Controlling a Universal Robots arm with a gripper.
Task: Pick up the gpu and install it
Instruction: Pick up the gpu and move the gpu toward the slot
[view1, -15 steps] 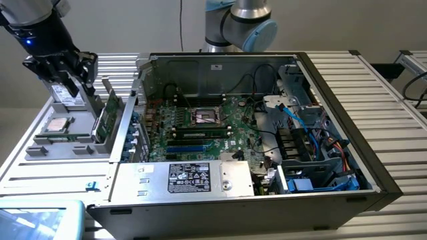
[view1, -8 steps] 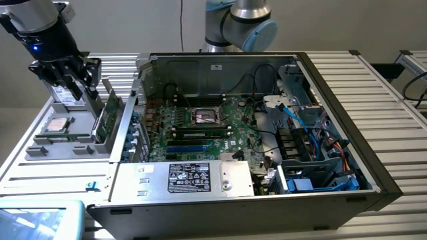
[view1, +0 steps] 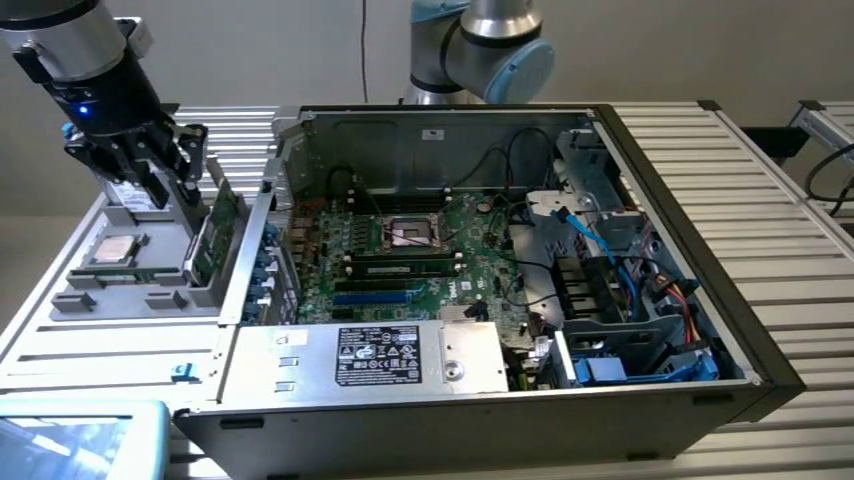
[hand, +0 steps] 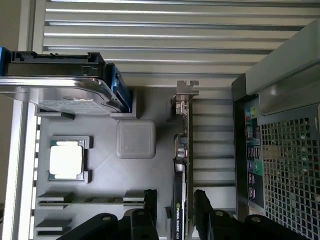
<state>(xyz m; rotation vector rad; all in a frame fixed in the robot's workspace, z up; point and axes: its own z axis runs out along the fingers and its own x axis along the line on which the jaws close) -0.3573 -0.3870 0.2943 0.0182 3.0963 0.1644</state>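
Note:
The gpu (view1: 216, 230) stands on edge in the grey parts tray (view1: 94, 300), at the exterior view's left, right beside the open computer case. The wrist view looks down its green edge, the gpu (hand: 183, 150) having a black cooler on one face and a silver bracket (hand: 186, 90) at its far end. My gripper (view1: 174, 180) hangs just above the card's near end. Its black fingers (hand: 149, 202) stand open on either side of the card's edge without touching it, so the gripper (hand: 174, 200) holds nothing.
The open computer case (view1: 747, 330) has its motherboard (view1: 400, 235) exposed, with blue card slots (view1: 380, 297). In the tray lie a silver drive with blue rails (hand: 65, 87) and a processor chip (hand: 66, 160). The case's perforated back wall (hand: 285, 150) stands close beside the card. A second arm (view1: 481, 50) rises behind the case.

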